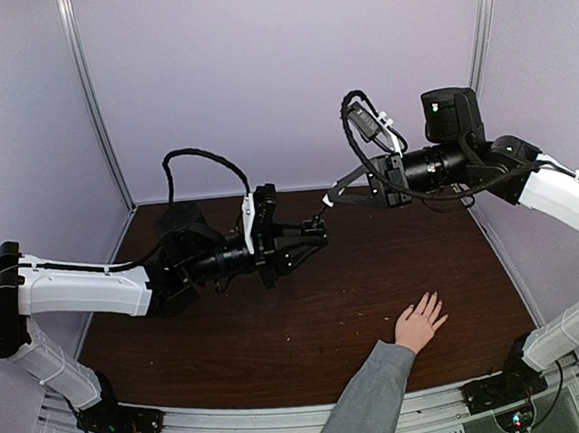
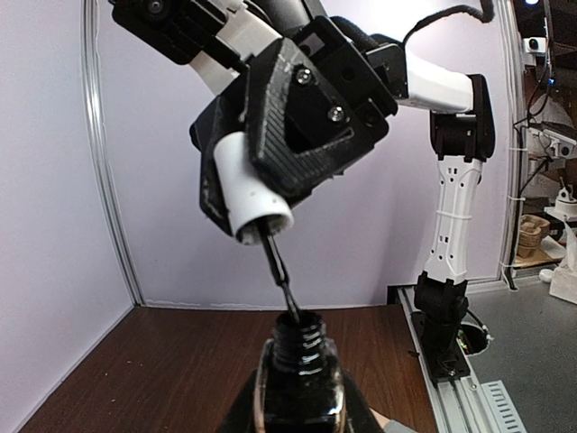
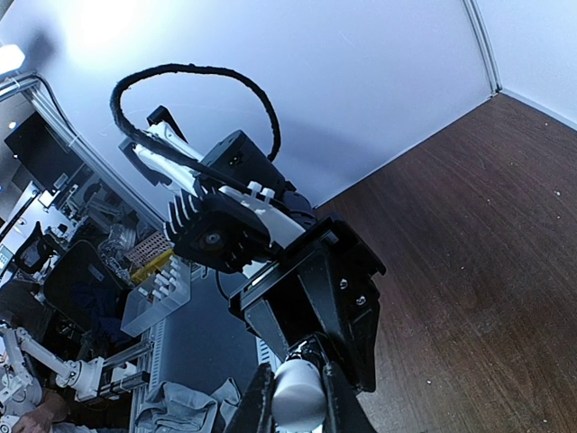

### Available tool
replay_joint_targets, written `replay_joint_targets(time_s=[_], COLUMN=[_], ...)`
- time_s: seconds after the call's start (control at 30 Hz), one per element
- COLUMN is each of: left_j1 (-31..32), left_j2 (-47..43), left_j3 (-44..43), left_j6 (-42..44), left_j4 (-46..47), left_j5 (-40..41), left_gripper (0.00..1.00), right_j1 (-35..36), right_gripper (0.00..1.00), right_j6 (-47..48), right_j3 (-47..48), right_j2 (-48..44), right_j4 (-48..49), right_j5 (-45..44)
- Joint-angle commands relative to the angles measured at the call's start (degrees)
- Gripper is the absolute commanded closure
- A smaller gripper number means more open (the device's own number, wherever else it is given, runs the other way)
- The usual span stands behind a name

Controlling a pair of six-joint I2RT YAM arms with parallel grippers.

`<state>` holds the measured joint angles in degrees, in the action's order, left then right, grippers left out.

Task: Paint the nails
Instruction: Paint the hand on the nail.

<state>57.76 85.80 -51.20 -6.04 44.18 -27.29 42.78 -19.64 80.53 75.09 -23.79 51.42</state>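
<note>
A light-skinned hand (image 1: 420,322) with a grey sleeve lies flat on the table at front right, fingers spread; its nails (image 1: 434,297) are too small to make out. My left gripper (image 1: 318,232) is shut on a small dark polish bottle (image 2: 302,374), held in the air above the table's middle. My right gripper (image 1: 334,199) is shut on the white brush cap (image 3: 297,397), also seen in the left wrist view (image 2: 248,194). The brush stem (image 2: 279,275) slants down from the cap, its tip inside the bottle's open neck. Both grippers are well behind and left of the hand.
The brown table (image 1: 278,328) is walled by pale panels at the back and sides. A metal rail (image 1: 246,429) runs along the near edge. A black cable (image 1: 200,161) loops above the left arm.
</note>
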Motion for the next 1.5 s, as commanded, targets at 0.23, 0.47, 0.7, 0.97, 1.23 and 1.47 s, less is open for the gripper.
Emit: replay_joint_targets(time_s=[0.23,0.47,0.7,0.97,1.23,1.47], left_j1=[0.2,0.2,0.3,0.2,0.2,0.2], left_j2=[-1.6,-1.9,-1.9,-1.8,-1.5,-1.3], left_j3=[0.6,1.0,1.2,1.2,-0.1,-2.1], left_j6=[-1.0,-1.2,-1.2,-1.3,-1.5,-2.3], left_j4=[4.9,5.5,5.7,5.1,3.0,-0.8], left_j5=[-1.0,-0.6,-0.2,0.4,0.3,0.3], left_gripper=[1.00,1.00,1.00,1.00,1.00,1.00], right_j1=[0.4,0.3,0.3,0.3,1.2,6.5], right_gripper=[1.00,1.00,1.00,1.00,1.00,1.00], right_j6=[1.6,3.3,3.9,5.6,11.7,22.5], right_j3=[1.4,2.3,3.0,3.6,4.7,7.2], right_j2=[0.3,-0.4,-1.3,-3.3,-4.1,-4.5], right_j4=[-0.5,-2.9,-3.9,-4.3,-7.3,-13.7], right_j5=[-1.8,-3.3,-3.8,-5.4,-8.4,-19.4])
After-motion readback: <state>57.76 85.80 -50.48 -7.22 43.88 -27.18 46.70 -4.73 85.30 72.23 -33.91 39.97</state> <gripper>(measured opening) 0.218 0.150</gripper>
